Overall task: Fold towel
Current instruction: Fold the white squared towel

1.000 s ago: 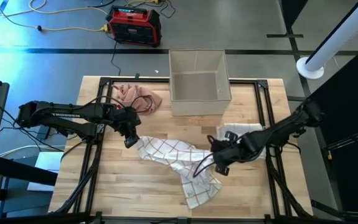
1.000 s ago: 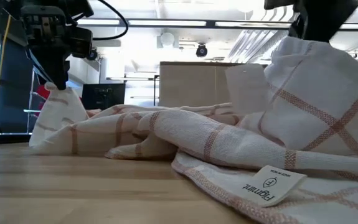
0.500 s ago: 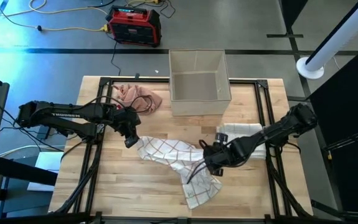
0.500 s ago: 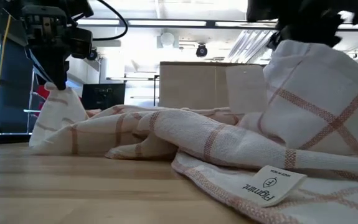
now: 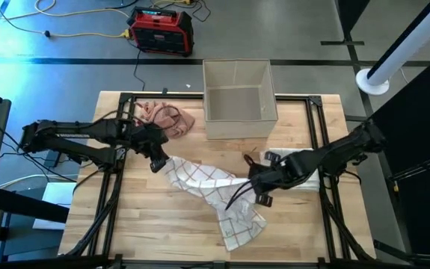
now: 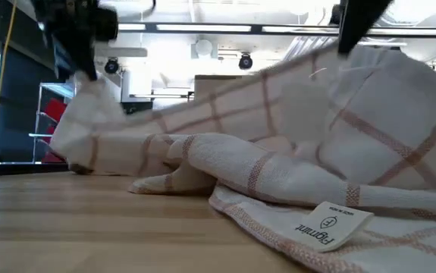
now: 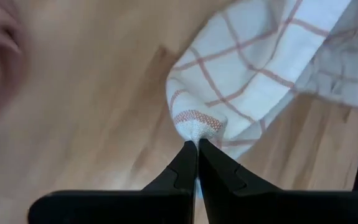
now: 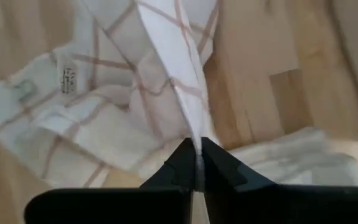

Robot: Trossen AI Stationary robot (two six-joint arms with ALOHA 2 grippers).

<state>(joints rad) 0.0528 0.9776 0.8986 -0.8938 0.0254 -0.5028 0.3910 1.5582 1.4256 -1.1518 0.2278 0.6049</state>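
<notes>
The white towel with red checks [image 5: 216, 200] lies crumpled on the middle of the wooden table [image 5: 140, 232]. Its near part, with a label [image 6: 325, 224], rests on the wood. My left gripper [image 5: 157, 163] is shut on the towel's left corner. My right gripper [image 5: 254, 186] is shut on the towel's right part. In the low view the cloth [image 6: 225, 106] runs raised between the two grippers, and the rest hangs down to the table. My left gripper pinches a bunched corner of the towel [image 7: 195, 129], with its red-woven hem, between its two fingertips. The fingers slant down from the table's left side. The corner is lifted off the wood and the cloth trails away to the right. My right gripper pinches a raised fold of the towel [image 8: 195, 133] between its two fingertips, coming steeply from above. The cloth falls away below the fingers as a ridge, and its lower part lies on the table. One layer or several, I cannot tell.
A beige open box [image 5: 238, 101] stands at the far middle. A pink cloth [image 5: 164, 118] lies at the far left. A folded white cloth [image 5: 298, 160] lies at the right, just beyond my right gripper. Black frame rails [image 5: 321, 142] run along both sides.
My right gripper has taken hold of the towel and gone up with it. My left gripper has also risen, keeping its corner. The towel's far edge is now lifted and stretched between them, while its near part stays on the table.
</notes>
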